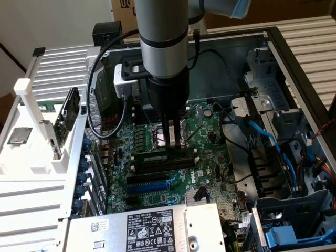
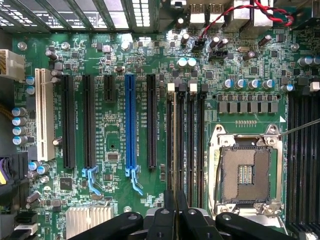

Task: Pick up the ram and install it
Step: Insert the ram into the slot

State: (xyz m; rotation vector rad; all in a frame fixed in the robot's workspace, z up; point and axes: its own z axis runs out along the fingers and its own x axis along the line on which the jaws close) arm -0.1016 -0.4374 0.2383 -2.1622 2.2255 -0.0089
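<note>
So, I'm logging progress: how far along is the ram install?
Pickup looks done: the ram stands on edge at the black slots, with the hand closed on it. Left: full seating. I can't tell whether it has clicked in.

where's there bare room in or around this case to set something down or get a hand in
Bare: the power supply top, bordered by the motherboard and drive cage; the white slatted surface at the exterior view's left. Crowded: the blue cables at its right, and around the gripper over the memory slots.
</note>
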